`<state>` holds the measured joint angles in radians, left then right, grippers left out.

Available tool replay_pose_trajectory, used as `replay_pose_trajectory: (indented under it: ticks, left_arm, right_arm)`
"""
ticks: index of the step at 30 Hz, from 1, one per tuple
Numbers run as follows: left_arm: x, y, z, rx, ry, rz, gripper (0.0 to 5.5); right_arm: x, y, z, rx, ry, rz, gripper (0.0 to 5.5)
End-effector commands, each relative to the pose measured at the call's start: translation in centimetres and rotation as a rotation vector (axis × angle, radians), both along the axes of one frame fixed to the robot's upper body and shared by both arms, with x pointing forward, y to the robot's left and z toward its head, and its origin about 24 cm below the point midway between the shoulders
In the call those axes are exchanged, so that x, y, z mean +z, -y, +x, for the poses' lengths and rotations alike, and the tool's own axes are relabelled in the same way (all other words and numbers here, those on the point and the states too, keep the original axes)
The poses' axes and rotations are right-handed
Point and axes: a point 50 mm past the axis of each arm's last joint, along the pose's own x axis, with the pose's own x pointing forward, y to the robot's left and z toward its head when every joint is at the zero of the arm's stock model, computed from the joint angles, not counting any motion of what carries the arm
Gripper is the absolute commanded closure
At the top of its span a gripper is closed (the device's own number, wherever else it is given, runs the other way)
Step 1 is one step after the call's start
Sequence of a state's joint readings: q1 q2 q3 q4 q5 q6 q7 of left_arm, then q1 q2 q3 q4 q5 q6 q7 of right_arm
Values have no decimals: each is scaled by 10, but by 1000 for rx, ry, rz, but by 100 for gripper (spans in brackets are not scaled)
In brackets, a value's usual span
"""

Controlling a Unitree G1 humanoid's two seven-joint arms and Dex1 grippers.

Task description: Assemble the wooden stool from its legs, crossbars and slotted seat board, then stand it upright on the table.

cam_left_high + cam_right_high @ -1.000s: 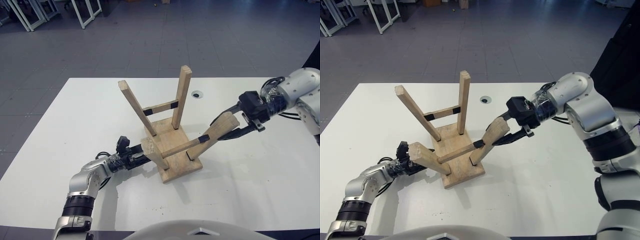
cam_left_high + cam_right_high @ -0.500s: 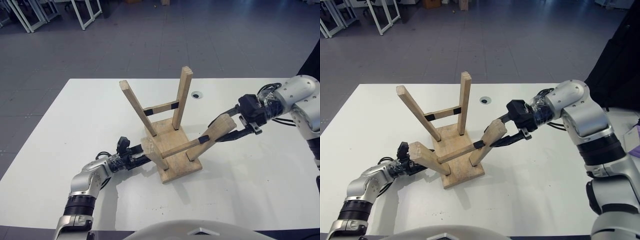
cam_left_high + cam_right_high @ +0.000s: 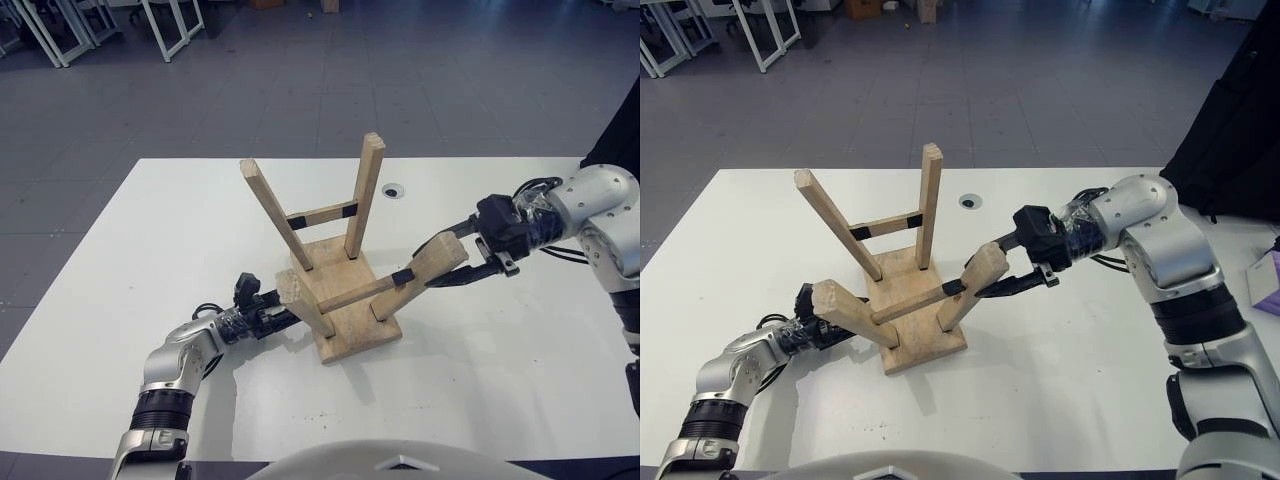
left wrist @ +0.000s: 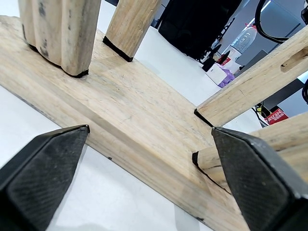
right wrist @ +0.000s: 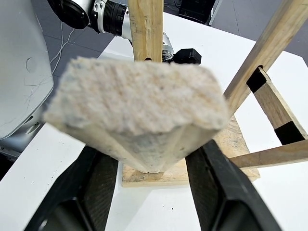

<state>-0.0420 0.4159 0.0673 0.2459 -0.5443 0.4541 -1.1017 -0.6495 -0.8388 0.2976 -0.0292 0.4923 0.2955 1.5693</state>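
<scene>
One stool (image 3: 335, 290), upturned mid-bench (image 3: 150, 250): one seat board (image 3: 350, 335), four legs (image 3: 362, 195), two crossbars (image 3: 322, 215). Nearest, left jaws stood open just beside the board's edge. Farther, right jaws clamped one leaning leg (image 3: 435, 262). One hole (image 3: 394, 188) beyond.

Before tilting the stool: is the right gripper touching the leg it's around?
Touching. The right wrist view shows the right gripper with fingers pressed on both sides of the leg, no gap.
</scene>
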Motion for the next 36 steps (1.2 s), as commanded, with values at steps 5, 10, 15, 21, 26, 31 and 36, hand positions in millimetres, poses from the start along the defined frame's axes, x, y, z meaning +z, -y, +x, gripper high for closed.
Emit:
replay_pose_trajectory:
  ticks: [5, 10, 15, 21, 26, 31, 36]
  left_arm:
    - [-1, -1, 2, 14, 5, 20, 79]
    - [-1, -2, 1, 7, 6, 35, 79]
    - [-1, -10, -24, -74, 2, 184, 79]
    - [19, -13, -35, -132, 34, 238, 79]
    - [26, -9, -39, -194, 31, 280, 79]
    - [26, -8, -41, -214, 18, 297, 79]
    - [24, -7, -40, -204, 24, 305, 79]
  right_arm:
    - [-10, -1, 2, -28, -42, -53, 250]
    - [-11, 7, 3, -69, -38, -74, 151]
    - [-35, 34, -12, -192, -107, -102, 151]
    - [-91, 32, -44, -383, -238, -81, 151]
    - [-136, 8, -68, -568, -307, -12, 151]
    - [-158, 0, -81, -659, -319, -9, 151]
    - [-174, 6, -78, -740, -274, -52, 151]
